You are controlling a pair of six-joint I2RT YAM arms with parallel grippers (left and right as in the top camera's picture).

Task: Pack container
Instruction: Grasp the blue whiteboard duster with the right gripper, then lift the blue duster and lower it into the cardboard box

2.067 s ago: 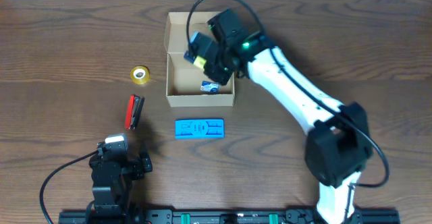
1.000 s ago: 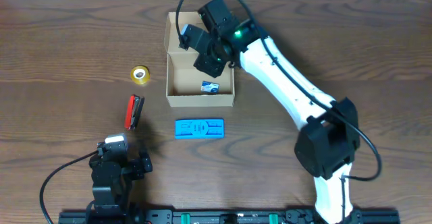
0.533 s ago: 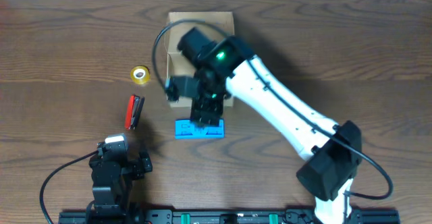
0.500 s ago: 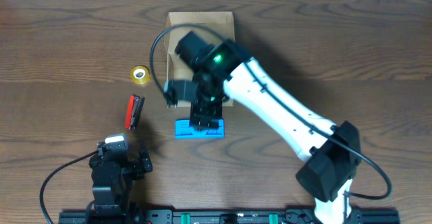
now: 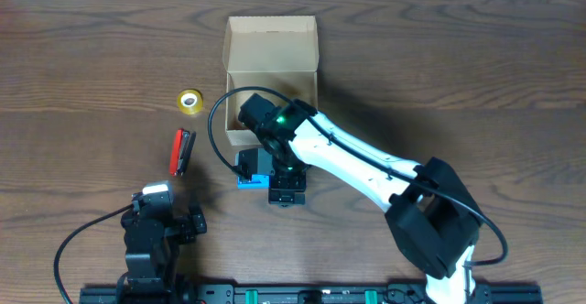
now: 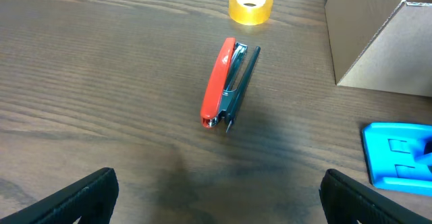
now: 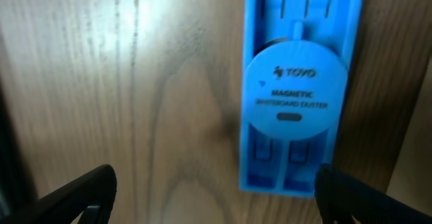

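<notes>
The container, a tan cardboard box with its flap raised, stands at the back of the table; my right arm hides its near part. In front of it lies a flat blue magnetic whiteboard duster. My right gripper hovers open just over the duster's near end. The duster lies by the right finger, and nothing is gripped. Near the front left, my left gripper rests wide open and empty. From there I also see the container's corner.
A red stapler lies left of the duster. A yellow tape roll sits further back left. The right arm's white links stretch from the front right across to the box.
My right arm has pulled out of the container and swung forward over the blue duster, its jaws opening wider. The left arm has not moved.
</notes>
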